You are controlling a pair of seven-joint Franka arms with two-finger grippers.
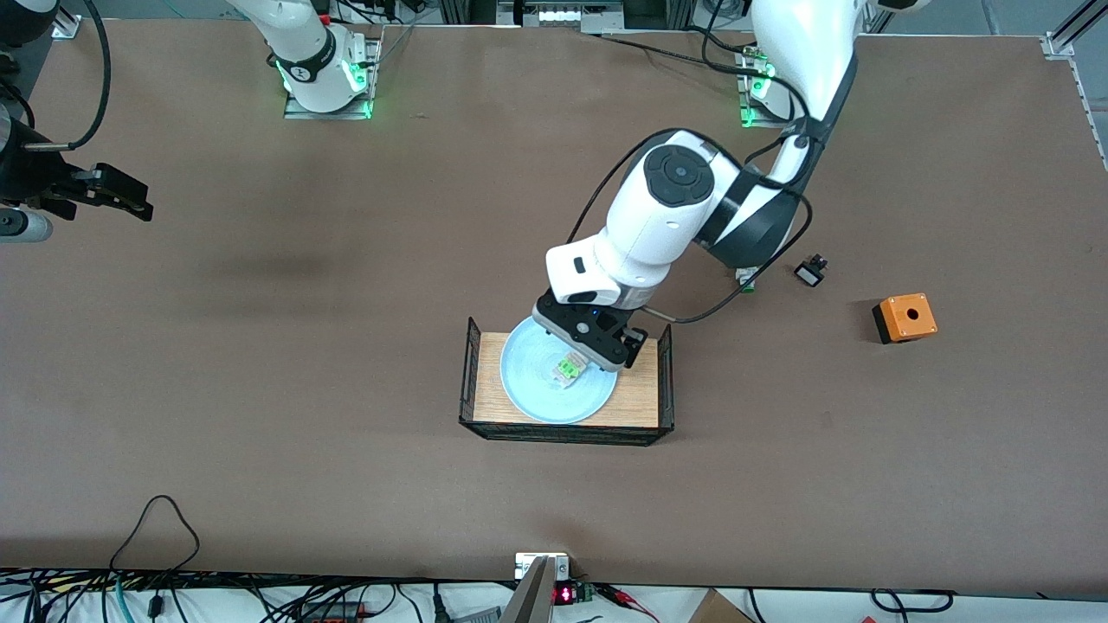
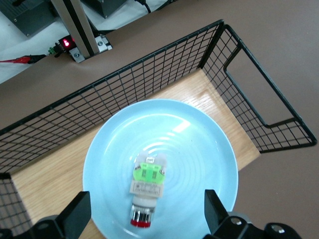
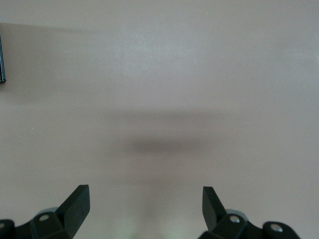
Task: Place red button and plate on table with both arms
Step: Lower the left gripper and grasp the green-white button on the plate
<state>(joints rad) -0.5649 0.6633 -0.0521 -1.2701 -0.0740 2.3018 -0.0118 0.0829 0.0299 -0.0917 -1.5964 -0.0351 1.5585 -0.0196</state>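
Observation:
The pale blue plate (image 1: 535, 391) lies on the wooden floor of a small rack (image 1: 632, 400). The red button (image 1: 567, 370) lies on the plate's middle. My left gripper (image 1: 582, 353) hangs well above the plate. In the left wrist view the plate (image 2: 199, 144) fills the middle and the red button (image 2: 146, 185) lies flat with its red cap toward the wrist. My left gripper (image 2: 146, 211) is open, one finger (image 2: 77, 214) on each side of the button, not touching it. My right gripper (image 1: 130, 197) waits open over bare table (image 1: 346, 363) at the right arm's end, and is empty (image 3: 145, 201).
The rack has black wire sides (image 2: 259, 84) around the plate. An orange box (image 1: 905, 317) and a small black-and-white part (image 1: 811, 272) lie toward the left arm's end. A small green-tipped part (image 1: 746, 283) peeks out under the left arm.

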